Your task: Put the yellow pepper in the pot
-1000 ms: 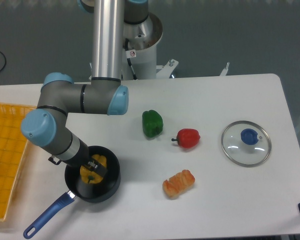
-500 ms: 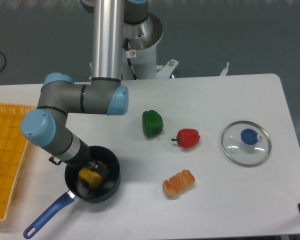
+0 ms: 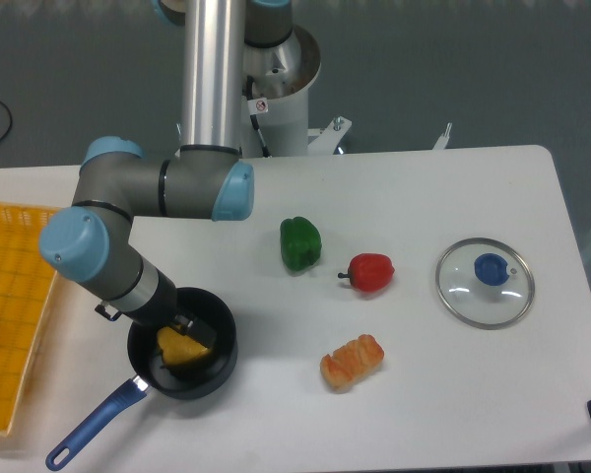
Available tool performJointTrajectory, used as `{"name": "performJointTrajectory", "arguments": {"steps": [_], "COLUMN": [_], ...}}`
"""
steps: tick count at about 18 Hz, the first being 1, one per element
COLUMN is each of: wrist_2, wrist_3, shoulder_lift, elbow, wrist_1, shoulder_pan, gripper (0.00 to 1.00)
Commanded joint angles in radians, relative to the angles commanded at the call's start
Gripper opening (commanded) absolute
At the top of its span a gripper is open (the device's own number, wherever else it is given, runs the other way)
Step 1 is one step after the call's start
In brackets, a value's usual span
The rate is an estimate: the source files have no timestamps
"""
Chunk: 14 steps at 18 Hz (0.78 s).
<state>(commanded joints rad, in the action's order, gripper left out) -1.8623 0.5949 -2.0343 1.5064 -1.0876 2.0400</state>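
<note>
**Yellow pepper inside the pot, my hand just above it**

Nearest the lower edge of the frame, the blue handle of the pot [image 3: 182, 343] ran down toward the lower left corner, and the round black pan itself sat on the white worktop [image 3: 424, 414] in the lower left part of the picture. The yellow pepper [image 3: 180, 346] lay inside the pot, on its dark floor, a little left of the middle. My hand [image 3: 183, 324] was at the pot's upper left rim, directly over the pepper; my forearm hid most of the fingers, so I could not tell whether they were wide or narrow, nor whether they touched the pepper.

To the right of the pot, near the lower middle of the frame, lay an orange ridged toy food [image 3: 352, 362], apart from everything else. At the far left edge sat a yellow gridded tray [image 3: 15, 325], with a small reddish thing only just showing at the frame's border.

Higher up, around the centre, the red pepper [image 3: 370, 272] lay just right of the green pepper [image 3: 300, 243], the two near each other but not touching. Well to the right, the glass lid [image 3: 485, 282] with its blue knob lay flat on the worktop.

Farthest back, my grey and blue arm rose to its base at the upper middle of the frame.
</note>
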Motion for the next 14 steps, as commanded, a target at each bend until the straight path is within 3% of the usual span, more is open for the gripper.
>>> {"name": "performJointTrajectory", "arguments": {"steps": [7, 14], "wrist_2": [0.029, 0.144], "wrist_3": [0.045, 0.246], "shoulder_lift": [0.049, 0.085], "elbow": [0.005, 0.009], "wrist_1": [0.002, -0.002], "shoulder_pan": [0.113, 0.282], "gripper": [1.00, 1.00]}}
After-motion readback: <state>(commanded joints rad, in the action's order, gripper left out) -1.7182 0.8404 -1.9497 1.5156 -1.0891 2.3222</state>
